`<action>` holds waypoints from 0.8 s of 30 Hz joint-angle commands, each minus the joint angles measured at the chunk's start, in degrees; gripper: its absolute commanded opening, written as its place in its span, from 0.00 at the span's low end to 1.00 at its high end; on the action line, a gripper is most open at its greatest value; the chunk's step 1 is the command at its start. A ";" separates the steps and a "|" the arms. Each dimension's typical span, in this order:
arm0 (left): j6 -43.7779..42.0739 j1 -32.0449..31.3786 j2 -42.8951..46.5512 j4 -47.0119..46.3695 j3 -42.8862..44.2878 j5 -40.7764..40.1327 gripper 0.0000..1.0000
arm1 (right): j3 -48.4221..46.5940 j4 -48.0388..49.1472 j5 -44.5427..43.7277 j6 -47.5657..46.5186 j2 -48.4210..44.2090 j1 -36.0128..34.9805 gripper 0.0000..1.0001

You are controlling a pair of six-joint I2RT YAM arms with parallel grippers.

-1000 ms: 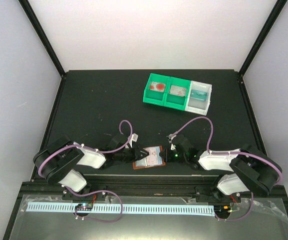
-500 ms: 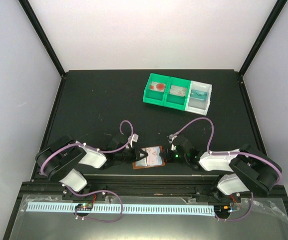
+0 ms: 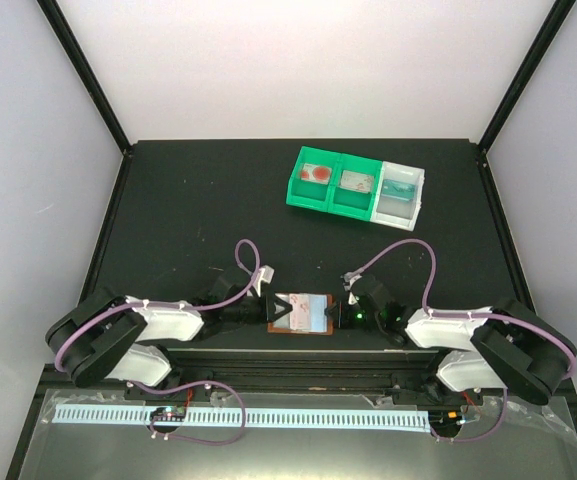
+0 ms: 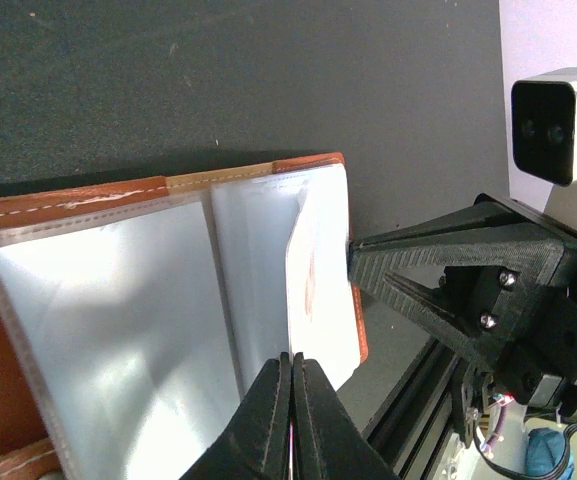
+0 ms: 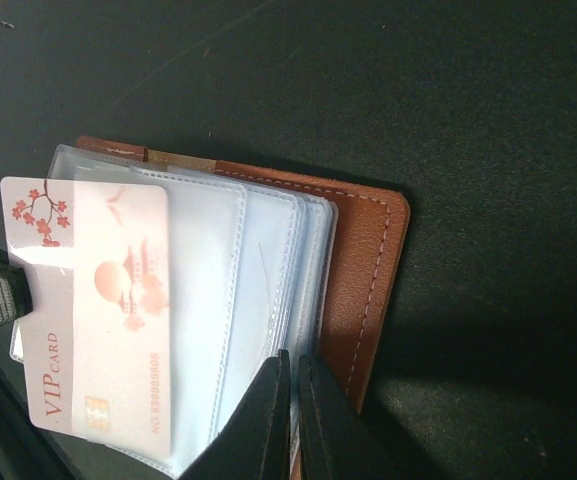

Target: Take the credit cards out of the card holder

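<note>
Top view: card holder (image 3: 303, 314) open at 6 o'clock of desk (image 3: 188, 200), reddish-brown rim, pale sleeves; left end effector (image 3: 272, 310) at its 9 o'clock, right end effector (image 3: 335, 316) at 3.
Left wrist: jaws pinched shut on credit card (image 4: 318, 270) edge.
Right wrist shows card face: pinkish-white, blossoms, "VIP CARD"; jaws narrow, nipping holder.

surface: black matte table (image 3: 188, 210) | near front edge, centre: card holder (image 3: 301, 313) lying open, pale pockets up | rear, right of centre: 2 green bins (image 3: 333, 182) and 1 white bin (image 3: 400, 195) touching in 1 row, white at the right end | bins well apart from holder
</note>
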State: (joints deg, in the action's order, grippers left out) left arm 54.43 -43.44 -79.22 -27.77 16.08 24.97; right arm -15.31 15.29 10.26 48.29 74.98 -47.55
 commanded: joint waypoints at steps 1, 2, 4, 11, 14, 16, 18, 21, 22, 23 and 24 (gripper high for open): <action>-3.11 0.69 1.72 3.79 -0.46 -0.35 0.02 | -0.26 -4.79 -3.26 -2.11 -0.87 -0.41 0.08; -3.30 0.90 1.90 4.36 -0.31 -0.09 0.02 | -0.79 -5.81 -3.78 -2.63 -1.23 -0.37 0.08; -3.73 1.08 2.65 5.92 -0.02 0.07 0.02 | -1.51 -7.86 -4.30 -3.35 -2.12 -0.39 0.08; -4.85 1.92 7.28 12.55 0.61 -3.11 0.02 | -4.08 -13.75 -5.05 -9.11 -7.44 -0.44 0.10; -6.98 2.09 9.49 16.97 2.55 -3.38 0.02 | -5.23 -16.77 -3.87 -12.32 -10.94 -0.44 0.12; -7.89 2.08 11.69 19.97 3.40 -3.84 0.01 | -6.61 -18.62 -1.69 -14.89 -13.56 -0.38 0.14; -8.64 2.22 14.70 22.24 3.92 -4.56 0.02 | -8.41 -20.75 1.15 -17.93 -15.82 -0.44 0.16; -9.35 2.24 18.82 24.79 4.43 -4.93 0.02 | -11.17 -24.78 2.65 -21.32 -19.02 -0.44 0.17; -9.59 2.30 20.13 25.53 4.60 -4.95 0.02 | -11.75 -25.37 3.59 -22.55 -20.05 -0.39 0.17; -9.84 2.31 21.47 26.42 4.77 -5.06 0.02 | -12.49 -26.10 4.41 -23.59 -21.07 -0.43 0.18; -10.23 2.30 22.66 27.29 5.02 -5.01 0.01 | -13.44 -27.86 5.01 -24.66 -22.36 -0.43 0.18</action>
State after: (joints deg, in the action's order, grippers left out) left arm 46.87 -41.58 -60.69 -5.91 18.28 21.28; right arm -25.41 -6.68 11.51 30.44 56.45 -47.59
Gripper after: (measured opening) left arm 0.019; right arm 0.174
